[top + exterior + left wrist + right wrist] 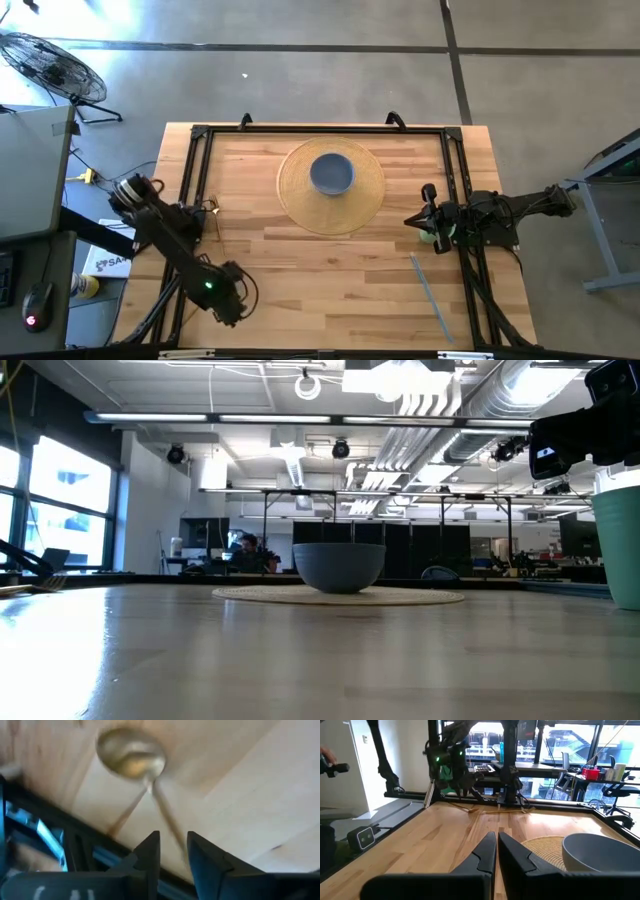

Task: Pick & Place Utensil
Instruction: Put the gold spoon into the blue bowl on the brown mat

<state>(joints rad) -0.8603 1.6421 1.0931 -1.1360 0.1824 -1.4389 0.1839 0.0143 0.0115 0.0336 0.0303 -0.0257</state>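
- Underneath everything lies a worktop (330, 280) of pale, butcher-block wood in long glued strips, smooth and lightly glossy, with a black metal frame (320, 130) running along its far edge and down both sides.
- Around it, the high view shows a grey concrete floor (300, 80) crossed by dark seams, and a standing fan (50, 65) off the far left corner.
- Beyond the far edge, the low view looks into a large room with exposed ceiling ducts (450, 400), hanging lights and tall windows.
- Near the middle of the far edge sits a round woven mat (331, 186), straw-coloured and flat, with a blue-grey bowl (331, 173) at its centre, smooth and matte.
- Close to the left edge lies the gold spoon (131, 759), metallic, with a rounded oval bowl and a thin stem; a second slim gold utensil (212, 210) lies apart, farther back along that edge.
- The left pincer (172, 847) hangs just above the spoon's stem, its dark angular fingers slightly spread, the stem running between them.
- The right pincer (422, 220) waits by the right edge, fingers pressed nearly together, next to a teal cup (620, 550).
- A long grey strip (430, 298) lies flat near the near right corner.
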